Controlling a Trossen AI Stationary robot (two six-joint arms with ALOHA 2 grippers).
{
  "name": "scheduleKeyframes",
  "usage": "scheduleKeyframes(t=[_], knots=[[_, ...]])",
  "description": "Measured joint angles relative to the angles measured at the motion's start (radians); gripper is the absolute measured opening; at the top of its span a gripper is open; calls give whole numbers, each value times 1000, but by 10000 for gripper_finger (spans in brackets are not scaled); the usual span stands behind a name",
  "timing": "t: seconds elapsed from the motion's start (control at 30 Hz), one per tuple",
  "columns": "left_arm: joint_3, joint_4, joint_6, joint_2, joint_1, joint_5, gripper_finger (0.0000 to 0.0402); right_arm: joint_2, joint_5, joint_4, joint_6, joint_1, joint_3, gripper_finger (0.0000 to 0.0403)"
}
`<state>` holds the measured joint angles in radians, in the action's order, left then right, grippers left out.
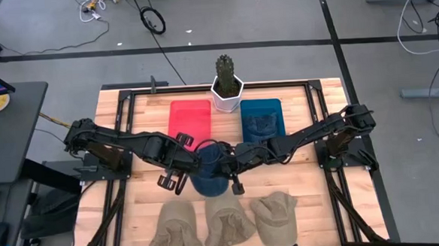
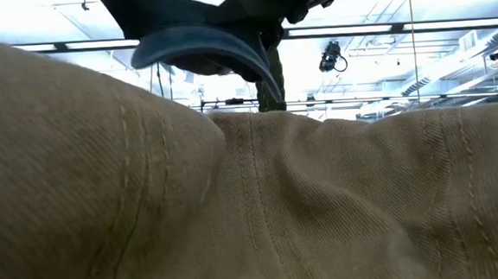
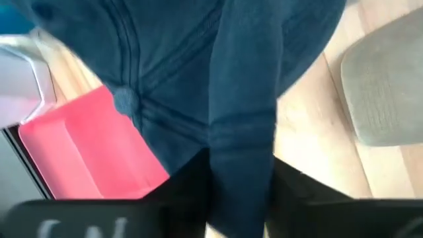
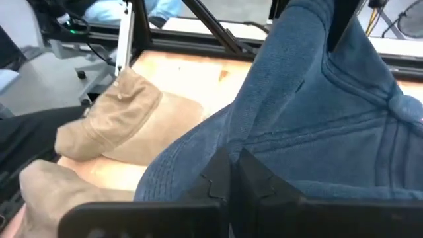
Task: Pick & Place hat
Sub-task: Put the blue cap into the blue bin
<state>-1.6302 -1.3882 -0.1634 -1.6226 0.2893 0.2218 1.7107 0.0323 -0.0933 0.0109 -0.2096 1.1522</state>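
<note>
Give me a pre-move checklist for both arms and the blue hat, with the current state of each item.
1. Left gripper pinching the blue hat: not ok, it is opening, though fabric runs between its fingers.
2. Right gripper pinching the same hat: ok, fingers closed on a fold.
3. Hat lifted off the table: ok, in the low view it hangs above the tan hats.
4. Three tan hats out of the way: ok, they lie in a row at the near edge.
5. Red bin free to receive: ok, nothing in it.
6. Blue bin free: not ok, something blue lies in it.
</note>
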Motion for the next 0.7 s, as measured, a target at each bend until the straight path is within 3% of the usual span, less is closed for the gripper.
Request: scheduleKeyframes(t=[0.13, 0.27, 0.47, 0.7], knots=[[0, -41, 62, 0, 9, 40, 174, -13, -39, 38, 2, 1, 0, 2], [1, -105, 157, 16, 37, 43, 202, -65, -90, 149, 5, 14, 0, 1], [1, -19, 186, 147, 118, 75, 191, -198, -136, 329, -2, 47, 0, 1], [1, 140, 255, 319, 201, 228, 163, -331, -149, 538, 4, 65, 0, 0]])
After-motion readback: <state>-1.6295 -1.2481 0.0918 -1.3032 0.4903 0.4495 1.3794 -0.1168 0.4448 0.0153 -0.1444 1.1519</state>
